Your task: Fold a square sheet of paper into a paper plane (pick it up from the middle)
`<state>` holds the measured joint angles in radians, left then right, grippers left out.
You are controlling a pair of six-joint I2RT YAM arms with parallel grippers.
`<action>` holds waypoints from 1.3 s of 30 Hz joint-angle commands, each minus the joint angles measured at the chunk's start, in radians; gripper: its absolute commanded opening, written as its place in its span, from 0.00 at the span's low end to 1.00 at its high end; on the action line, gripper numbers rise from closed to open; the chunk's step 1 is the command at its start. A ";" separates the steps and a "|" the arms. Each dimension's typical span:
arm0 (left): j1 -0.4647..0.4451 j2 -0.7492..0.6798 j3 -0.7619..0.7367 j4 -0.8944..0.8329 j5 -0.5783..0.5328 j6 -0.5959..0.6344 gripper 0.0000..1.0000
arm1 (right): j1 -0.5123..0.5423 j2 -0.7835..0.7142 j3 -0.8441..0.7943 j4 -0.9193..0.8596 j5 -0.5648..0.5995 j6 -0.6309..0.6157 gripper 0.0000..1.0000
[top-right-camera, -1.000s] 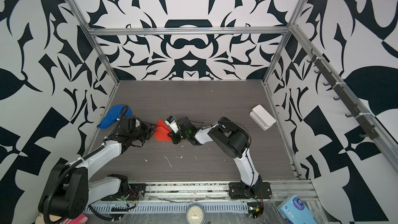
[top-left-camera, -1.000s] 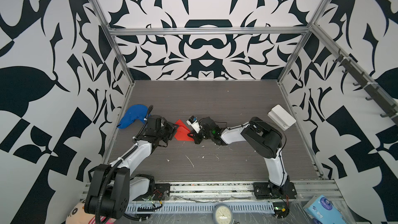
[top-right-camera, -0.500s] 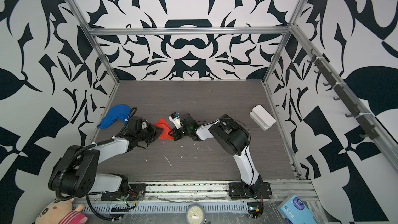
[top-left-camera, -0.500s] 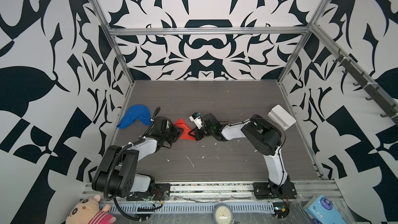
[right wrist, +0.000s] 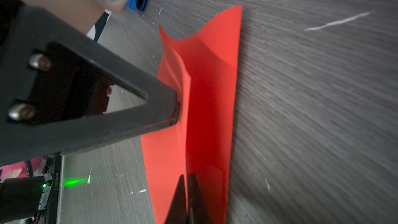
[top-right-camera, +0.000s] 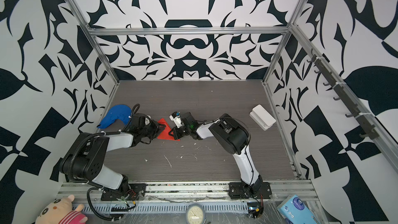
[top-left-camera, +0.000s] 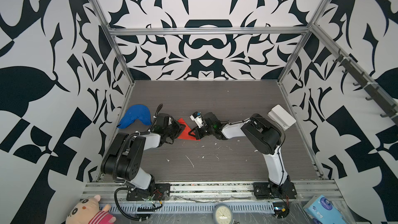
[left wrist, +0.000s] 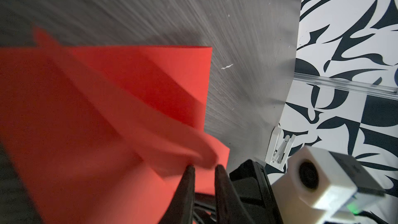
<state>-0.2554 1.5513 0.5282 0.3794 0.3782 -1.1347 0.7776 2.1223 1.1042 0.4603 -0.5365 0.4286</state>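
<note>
The red sheet of paper (top-left-camera: 184, 134) (top-right-camera: 164, 134), partly folded, lies left of the table's middle between both grippers. In the wrist views one layer of the paper (right wrist: 212, 104) (left wrist: 86, 126) stands up from the table along a crease. My right gripper (right wrist: 187, 177) (top-left-camera: 191, 133) (top-right-camera: 170, 133) is shut on that crease at the sheet's right end. My left gripper (left wrist: 205, 167) (top-left-camera: 183, 126) (top-right-camera: 164, 126) reaches in from the left. Its jaws show a narrow gap, with a raised flap right at the tips. The left fingers (right wrist: 168, 113) touch that flap.
A blue cloth lump (top-left-camera: 134, 116) (top-right-camera: 115, 115) lies behind the left arm by the left wall. A white box (top-left-camera: 281, 116) (top-right-camera: 262, 117) sits at the right wall. Small white scraps (top-left-camera: 190, 161) dot the table in front of the paper. A plush toy (top-left-camera: 86, 211) lies beyond the front rail.
The left gripper has come down and moved slightly inward, and its jaws have narrowed at the paper's flap. The right gripper has kept hold of the crease, shifting slightly.
</note>
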 commanded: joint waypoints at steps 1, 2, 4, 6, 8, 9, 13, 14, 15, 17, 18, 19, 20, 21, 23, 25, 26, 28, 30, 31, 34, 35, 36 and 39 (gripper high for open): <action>0.002 0.007 0.034 -0.062 -0.058 0.036 0.17 | -0.009 0.013 0.014 -0.075 -0.002 0.007 0.09; 0.004 0.009 0.036 -0.076 -0.071 0.038 0.16 | -0.010 0.011 0.017 -0.079 -0.003 0.010 0.09; 0.008 0.012 0.035 -0.088 -0.082 0.038 0.14 | -0.013 0.013 0.024 -0.086 -0.015 0.016 0.10; 0.012 0.016 0.032 -0.088 -0.084 0.038 0.13 | -0.015 0.016 0.033 -0.093 -0.021 0.021 0.12; 0.015 0.016 0.030 -0.088 -0.087 0.038 0.13 | -0.015 0.016 0.038 -0.100 -0.026 0.025 0.14; 0.016 0.017 0.030 -0.093 -0.091 0.038 0.12 | -0.017 0.016 0.040 -0.101 -0.026 0.029 0.15; 0.018 0.018 0.025 -0.097 -0.092 0.044 0.12 | -0.025 0.008 0.048 -0.100 -0.048 0.053 0.19; 0.019 0.018 0.024 -0.101 -0.093 0.046 0.12 | -0.027 0.002 0.047 -0.100 -0.051 0.055 0.19; 0.020 0.019 0.023 -0.104 -0.094 0.049 0.12 | -0.029 -0.003 0.051 -0.102 -0.054 0.056 0.20; 0.022 0.024 0.021 -0.103 -0.096 0.050 0.12 | -0.032 -0.008 0.057 -0.109 -0.069 0.060 0.21; 0.022 0.028 0.021 -0.101 -0.095 0.049 0.12 | -0.035 -0.010 0.060 -0.109 -0.078 0.067 0.22; 0.022 0.030 0.021 -0.097 -0.093 0.049 0.12 | -0.036 -0.012 0.060 -0.106 -0.086 0.072 0.22; 0.022 0.033 0.023 -0.097 -0.092 0.050 0.12 | -0.037 -0.012 0.061 -0.106 -0.093 0.074 0.22; 0.023 0.037 0.025 -0.097 -0.093 0.049 0.12 | -0.037 -0.014 0.063 -0.110 -0.100 0.078 0.22; 0.023 0.045 0.032 -0.096 -0.090 0.049 0.12 | -0.041 -0.021 0.062 -0.116 -0.106 0.081 0.23; 0.025 0.055 0.035 -0.097 -0.087 0.051 0.12 | -0.044 -0.030 0.059 -0.121 -0.114 0.085 0.23; 0.024 0.058 0.035 -0.096 -0.086 0.051 0.12 | -0.044 -0.034 0.059 -0.124 -0.117 0.085 0.23; 0.024 0.062 0.036 -0.093 -0.085 0.052 0.12 | -0.047 -0.040 0.059 -0.138 -0.120 0.088 0.24; 0.024 0.067 0.036 -0.093 -0.083 0.053 0.12 | -0.050 -0.042 0.057 -0.147 -0.120 0.092 0.24; 0.024 0.067 0.037 -0.094 -0.082 0.053 0.12 | -0.052 -0.043 0.058 -0.158 -0.121 0.092 0.24; 0.024 0.069 0.040 -0.094 -0.072 0.064 0.12 | -0.055 -0.049 0.064 -0.190 -0.123 0.094 0.25; 0.025 0.071 0.040 -0.094 -0.067 0.067 0.12 | -0.055 -0.053 0.066 -0.200 -0.127 0.094 0.25; 0.024 0.073 0.041 -0.094 -0.060 0.071 0.12 | -0.057 -0.057 0.070 -0.213 -0.129 0.094 0.26; 0.024 0.077 0.041 -0.097 -0.054 0.082 0.12 | -0.058 -0.067 0.081 -0.263 -0.132 0.080 0.26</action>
<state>-0.2359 1.6115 0.5583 0.3061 0.3172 -1.0729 0.7258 2.1059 1.1595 0.2863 -0.6590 0.5179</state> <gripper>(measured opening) 0.120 0.258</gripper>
